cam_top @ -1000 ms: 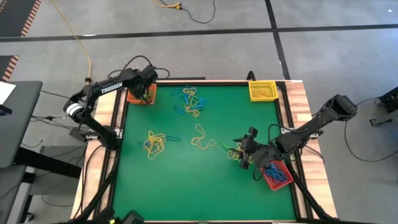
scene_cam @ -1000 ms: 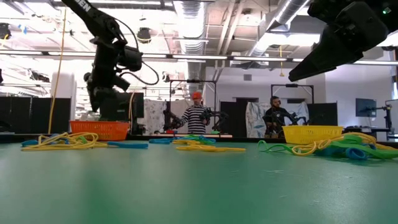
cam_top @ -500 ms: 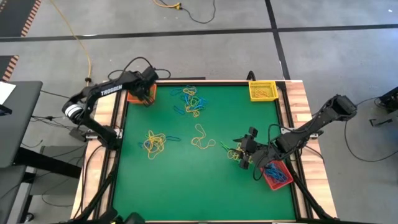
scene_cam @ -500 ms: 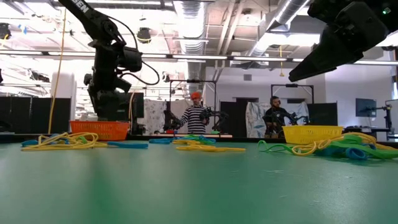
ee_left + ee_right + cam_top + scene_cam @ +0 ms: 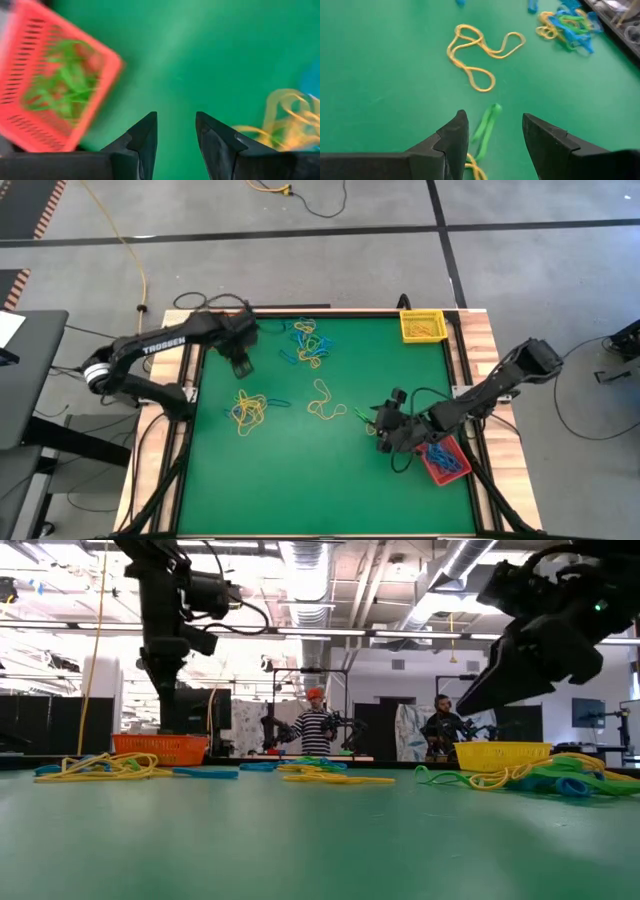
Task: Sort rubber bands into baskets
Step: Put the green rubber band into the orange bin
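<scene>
Left pincer (image 5: 175, 135), open and empty, hangs beside the orange basket (image 5: 55, 80). Right pincer (image 5: 492, 132), open, empty, hovers over a green band (image 5: 485, 125); next, lower and pinch it.

Two dark arms with black cables, the left probably lettered TROSSEN in white.

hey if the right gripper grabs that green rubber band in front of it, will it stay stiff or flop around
Probably flop: the green rubber band lies limp and flattened on the green mat, like the looped yellow bands beyond it. It looks thin and light, so the open right gripper might drag it or snag the neighbouring yellow strand.
</scene>
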